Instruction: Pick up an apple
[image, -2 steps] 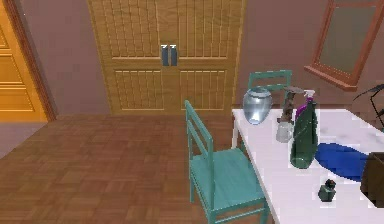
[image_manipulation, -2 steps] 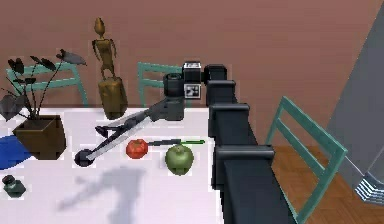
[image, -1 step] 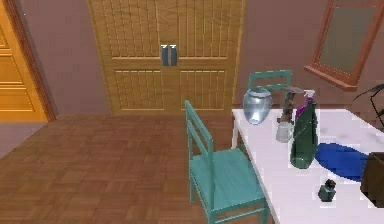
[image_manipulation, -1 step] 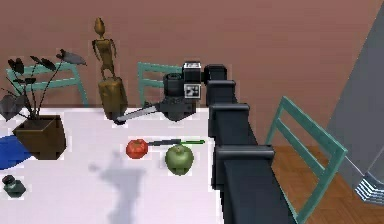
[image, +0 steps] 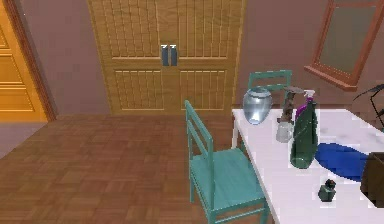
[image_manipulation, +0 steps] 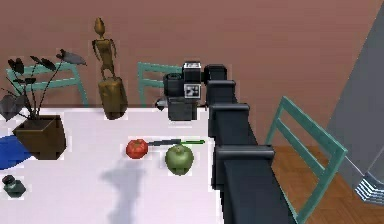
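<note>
green apple (image_manipulation: 179, 158) on table (image_manipulation: 90, 165), red fruit (image_manipulation: 136, 149) beside, statue (image_manipulation: 108, 70) behind, cannot tell if hand (image_manipulation: 172, 106) holds anything

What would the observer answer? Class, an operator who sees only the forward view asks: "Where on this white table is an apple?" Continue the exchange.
Observer: In the arm side view, a green apple lies on the white tabletop, near the edge on that view's right.
Operator: Is anything close to it?
Observer: A red round fruit lies just to its left, apart from it.
Operator: And the end effector?
Observer: The end effector is farther up the picture than the apple. I cannot tell whether it holds anything.
</note>
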